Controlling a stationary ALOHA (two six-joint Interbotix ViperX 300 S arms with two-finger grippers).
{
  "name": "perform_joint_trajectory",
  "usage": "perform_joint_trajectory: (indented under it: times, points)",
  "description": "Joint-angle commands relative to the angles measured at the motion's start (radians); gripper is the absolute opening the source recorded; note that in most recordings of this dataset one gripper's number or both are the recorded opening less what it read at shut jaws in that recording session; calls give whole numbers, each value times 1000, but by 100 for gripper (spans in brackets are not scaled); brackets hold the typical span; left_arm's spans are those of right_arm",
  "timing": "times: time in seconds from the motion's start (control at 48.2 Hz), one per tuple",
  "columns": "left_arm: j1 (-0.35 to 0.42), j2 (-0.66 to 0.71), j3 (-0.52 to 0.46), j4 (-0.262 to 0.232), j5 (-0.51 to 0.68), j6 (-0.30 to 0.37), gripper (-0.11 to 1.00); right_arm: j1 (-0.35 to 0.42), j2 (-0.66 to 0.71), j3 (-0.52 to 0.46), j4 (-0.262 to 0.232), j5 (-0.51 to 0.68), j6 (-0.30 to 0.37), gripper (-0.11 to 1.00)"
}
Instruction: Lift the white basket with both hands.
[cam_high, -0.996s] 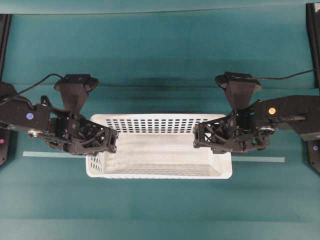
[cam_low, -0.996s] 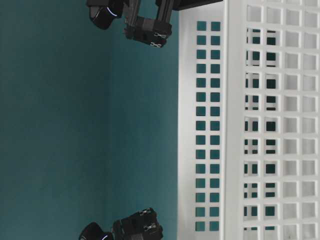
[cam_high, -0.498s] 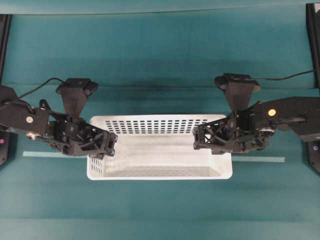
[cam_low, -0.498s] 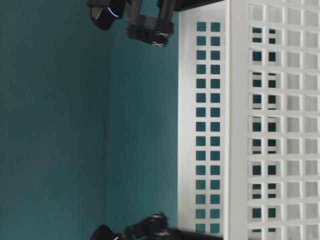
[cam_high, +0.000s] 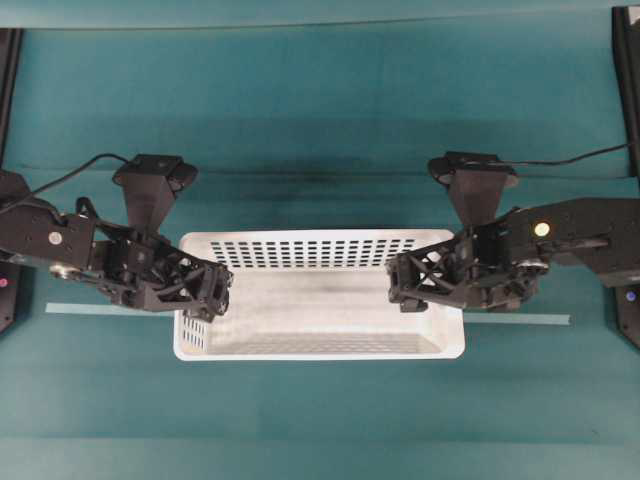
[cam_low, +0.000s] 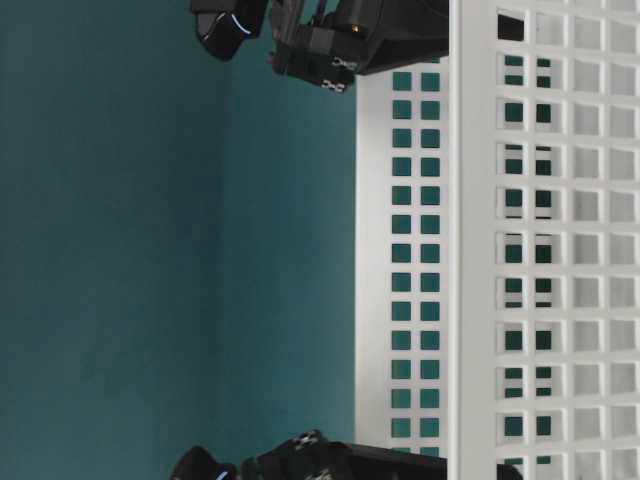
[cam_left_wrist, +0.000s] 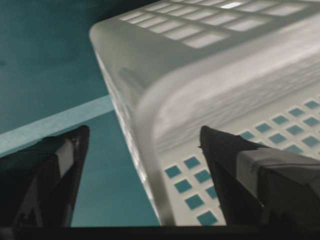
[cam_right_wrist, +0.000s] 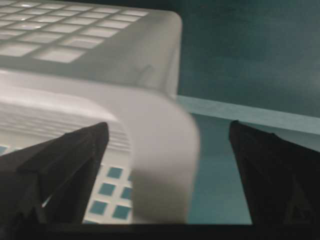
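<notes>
The white basket (cam_high: 320, 295) sits on the teal table cover (cam_high: 320, 120), its long sides running across the overhead view and a pale tape strip (cam_high: 90, 308) passing under it from one side to the other. The left gripper (cam_high: 205, 290) is at the basket's left short end, and the right gripper (cam_high: 405, 283) is at the right short end, each with its black camera block above it. In the left wrist view the left gripper's jaws stand wide apart and straddle the rolled rim (cam_left_wrist: 165, 100): one finger (cam_left_wrist: 55, 165) hangs outside over the cover, the other inside against the perforated wall; neither visibly presses the plastic. The right wrist view shows the same for the right gripper, spread wide with the rim corner (cam_right_wrist: 160, 130) between an inner finger (cam_right_wrist: 70, 160) and an outer one. Whether the basket's floor rests on the cover cannot be told from the side view
</notes>
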Motion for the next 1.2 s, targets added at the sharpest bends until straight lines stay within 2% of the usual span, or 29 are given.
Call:
perform_joint_trajectory:
  times: [0.0,0.125,0.332,0.519,0.706,0.872,1.058,1.183]
  points:
    - [9,-41,-21,5,0,48,89,-6,-43,-3,-3,35,-6,98]
    - [6,-115,-17,5,17,127,89,-20,-130,-11,-32,110,-8,98]
    - [9,-281,5,5,58,143,89,-34,-288,-5,-63,120,-28,98]
    - [8,-454,38,5,54,140,89,-48,-445,37,-89,6,-118,98]
    - [18,-600,83,5,32,150,89,-55,-555,107,-89,-178,-199,98]
    - [23,-712,101,5,28,173,89,-66,-630,137,-91,-259,-273,98]
    - [31,-804,114,5,28,216,89,-80,-701,155,-94,-295,-408,98]
    - [35,-836,114,5,28,270,89,-80,-742,172,-94,-307,-531,98]
